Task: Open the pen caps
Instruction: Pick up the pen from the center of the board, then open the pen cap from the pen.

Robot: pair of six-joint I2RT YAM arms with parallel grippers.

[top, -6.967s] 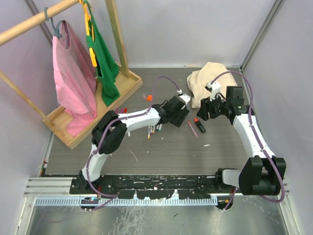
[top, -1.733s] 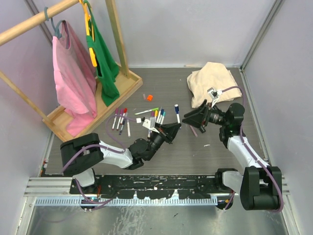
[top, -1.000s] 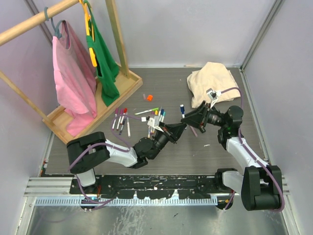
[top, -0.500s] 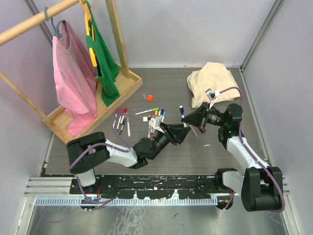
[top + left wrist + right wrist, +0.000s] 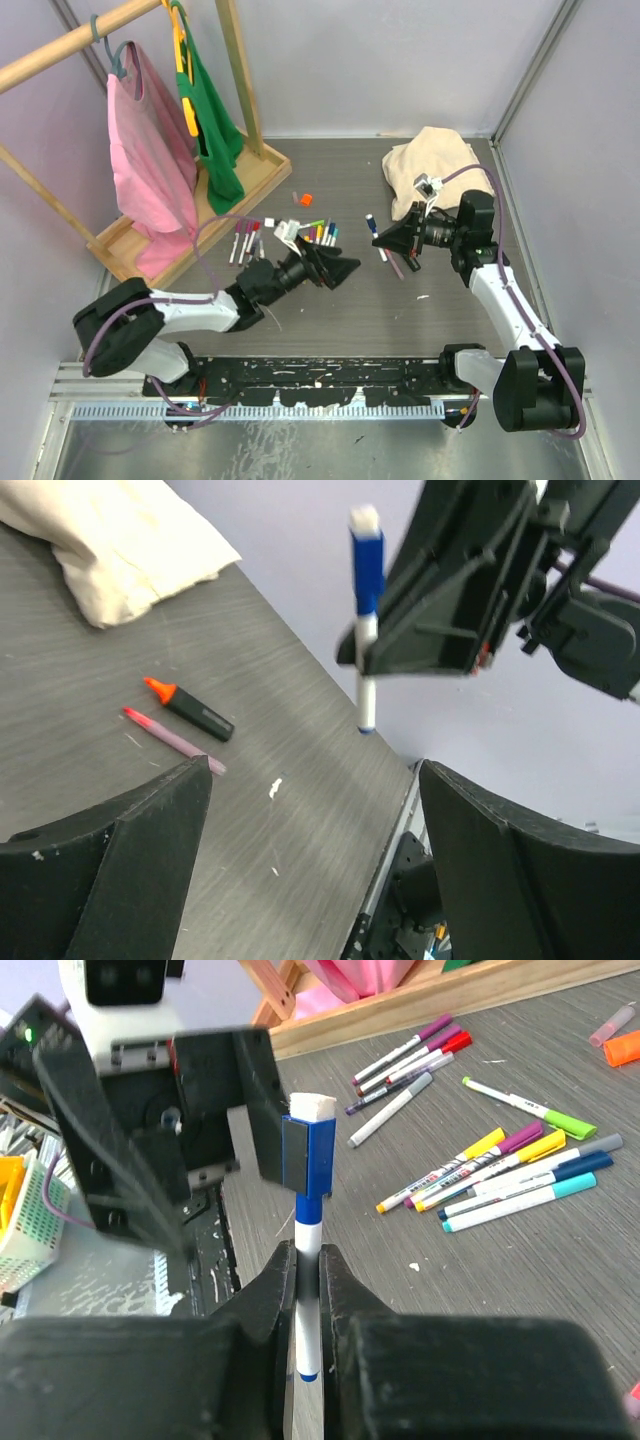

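- Right gripper (image 5: 306, 1265) clamped tight on barrel of blue marker (image 5: 308, 1238); marker held upright, off the table (image 5: 560, 1290)
- Blue cap (image 5: 307, 1158) sits on marker's upper end
- Left gripper (image 5: 315, 768) spread wide, nothing between its fingers; faces the marker, apart from it
- Other capped markers (image 5: 500, 1175) lie scattered on table

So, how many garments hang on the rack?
2: a pink garment on the left and a green garment just right of it. None looks hidden.

Pale walls (image 5: 400, 60), grey tabletop (image 5: 340, 310), wooden rack (image 5: 243, 85)
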